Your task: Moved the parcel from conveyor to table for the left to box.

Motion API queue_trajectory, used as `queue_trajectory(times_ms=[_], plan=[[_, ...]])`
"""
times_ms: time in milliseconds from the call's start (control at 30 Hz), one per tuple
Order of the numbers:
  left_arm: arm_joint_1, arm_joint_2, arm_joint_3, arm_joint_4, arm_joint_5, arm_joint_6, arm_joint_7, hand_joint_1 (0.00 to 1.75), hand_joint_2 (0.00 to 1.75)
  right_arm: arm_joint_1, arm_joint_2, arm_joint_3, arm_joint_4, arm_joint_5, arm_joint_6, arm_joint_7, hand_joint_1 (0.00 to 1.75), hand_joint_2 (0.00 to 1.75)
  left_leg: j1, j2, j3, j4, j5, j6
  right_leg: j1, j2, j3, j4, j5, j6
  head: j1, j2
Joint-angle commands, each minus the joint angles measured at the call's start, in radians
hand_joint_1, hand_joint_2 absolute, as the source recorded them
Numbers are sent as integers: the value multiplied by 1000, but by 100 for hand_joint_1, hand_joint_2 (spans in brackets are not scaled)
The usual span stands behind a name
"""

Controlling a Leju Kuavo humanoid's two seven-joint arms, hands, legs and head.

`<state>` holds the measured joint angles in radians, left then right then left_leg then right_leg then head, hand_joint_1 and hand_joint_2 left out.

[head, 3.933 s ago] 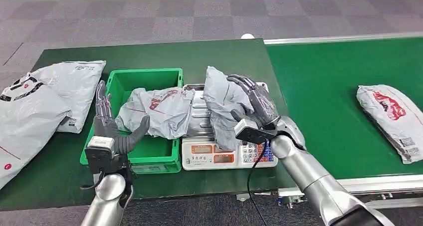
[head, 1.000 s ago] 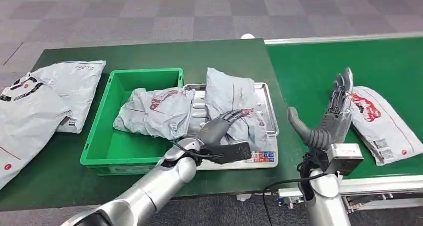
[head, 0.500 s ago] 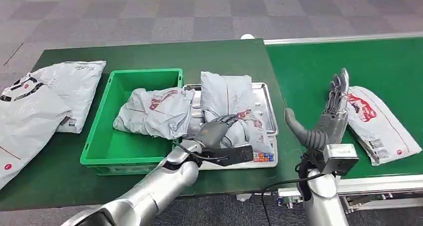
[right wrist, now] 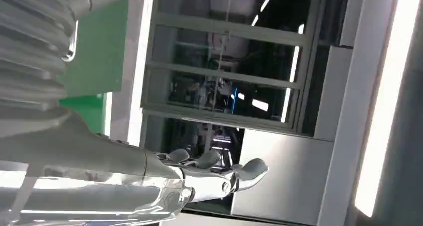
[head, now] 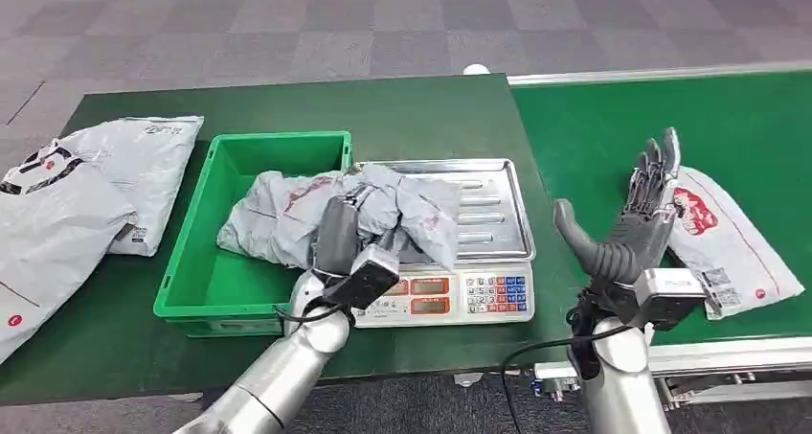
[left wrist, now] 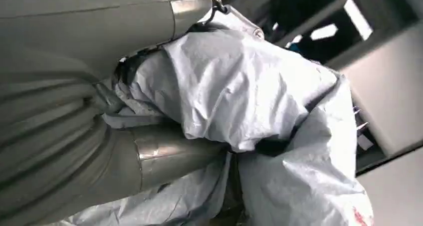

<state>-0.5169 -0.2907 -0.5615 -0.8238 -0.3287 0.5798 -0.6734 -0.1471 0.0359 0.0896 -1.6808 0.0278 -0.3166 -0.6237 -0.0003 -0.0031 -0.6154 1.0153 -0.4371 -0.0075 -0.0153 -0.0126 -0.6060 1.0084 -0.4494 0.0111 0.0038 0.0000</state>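
The left hand (head: 347, 240) grips the crumpled grey plastic parcel (head: 407, 209) at the steel scale tray's (head: 493, 204) edge beside the green plastic crate (head: 206, 262), while the right hand (head: 632, 228) hovers spread and empty; slack film could slip or snag the crate rim.

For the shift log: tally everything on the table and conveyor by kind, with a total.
Grey parcels: 5 (two at the table's left end, one in the crate, one held by the left hand over the scale, one on the conveyor)
Green crate: 1
Scale: 1
Total: 7
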Motion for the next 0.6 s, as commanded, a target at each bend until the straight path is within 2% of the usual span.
queue_trajectory(times_ms=[33, 133, 200, 300, 367, 467, 600], plan=[[83, 176, -19, -476, 159, 102, -25, 175, 175, -17, -31, 7, 63, -19, -12, -13, 0, 175, 1, 5, 3, -1, -1, -1, 1, 5, 2, -2, 0, -1, 0, 0], [80, 185, 26, -489, 114, 118, -25, 175, 175, -8, -31, 0, 50, -23, -14, -15, 0, 175, 1, 5, 4, -1, -1, -1, 1, 5, 2, -2, 0, -1, 0, 0], [85, 155, 140, -469, 44, 118, -25, 175, 175, 1, -24, -4, 37, -22, -18, -18, 0, 175, 1, 3, 4, -2, -1, -1, 2, 4, 3, -2, 0, -1, 0, 0], [75, 165, 140, -464, 56, 118, -25, 175, 175, 5, -23, -4, 33, -21, -19, -18, 0, 175, 1, 4, 3, -1, -1, -1, 1, 4, 2, -2, 0, -1, 0, 0], [65, 143, 231, -441, 67, 118, -25, 175, 175, 10, -19, -5, 29, -19, -23, -20, 0, 175, 2, 4, 4, -2, -1, -1, 2, 4, 3, -3, 0, -1, 0, 0], [36, 159, 351, -495, 90, 118, -25, 175, 175, 12, -19, 2, 33, -11, -25, -23, 0, 175, 1, 3, 3, -1, -1, -1, 1, 4, 1, -1, 0, -1, 0, 0], [24, 167, 387, -514, 84, 118, -25, 175, 175, 9, -19, 5, 37, -10, -26, -24, 0, 175, 2, 5, 2, 0, -1, -1, 2, 6, 0, -1, 1, -2, 0, 0]])
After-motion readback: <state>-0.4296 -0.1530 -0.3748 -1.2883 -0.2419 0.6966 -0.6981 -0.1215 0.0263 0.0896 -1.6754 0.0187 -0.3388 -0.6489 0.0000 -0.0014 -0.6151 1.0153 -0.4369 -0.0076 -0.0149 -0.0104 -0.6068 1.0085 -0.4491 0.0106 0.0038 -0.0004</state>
